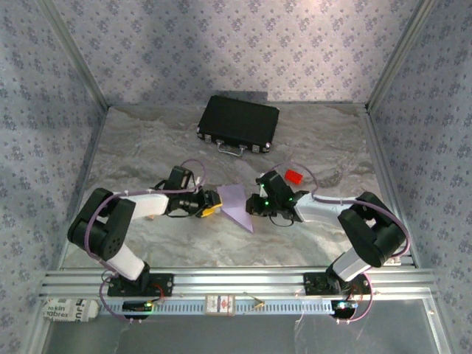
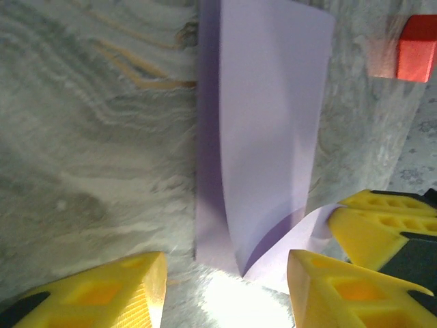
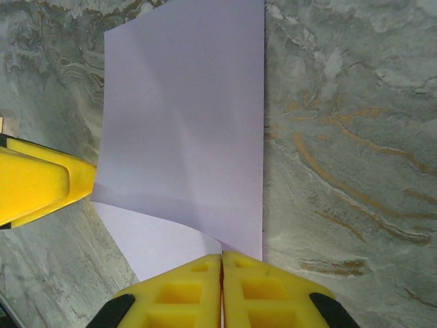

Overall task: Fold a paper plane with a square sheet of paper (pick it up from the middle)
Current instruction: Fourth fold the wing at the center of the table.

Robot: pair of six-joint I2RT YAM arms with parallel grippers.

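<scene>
- Right gripper (image 3: 222, 258) has its yellow fingers pressed together, pinching the near edge of the square sheet of paper (image 3: 184, 123).
- Left gripper (image 2: 225, 265) stands with fingers parted and holds nothing; the sheet's end edge lies just ahead, between them.
- The sheet lies folded over at mid table between both grippers, a lower corner curling up to the pinch.
- Red block (image 1: 293, 176) sits near, behind the right gripper; black case (image 1: 238, 124) is well apart at the far side.
- Bare marbled table (image 1: 147, 147) lies open at far left.
</scene>
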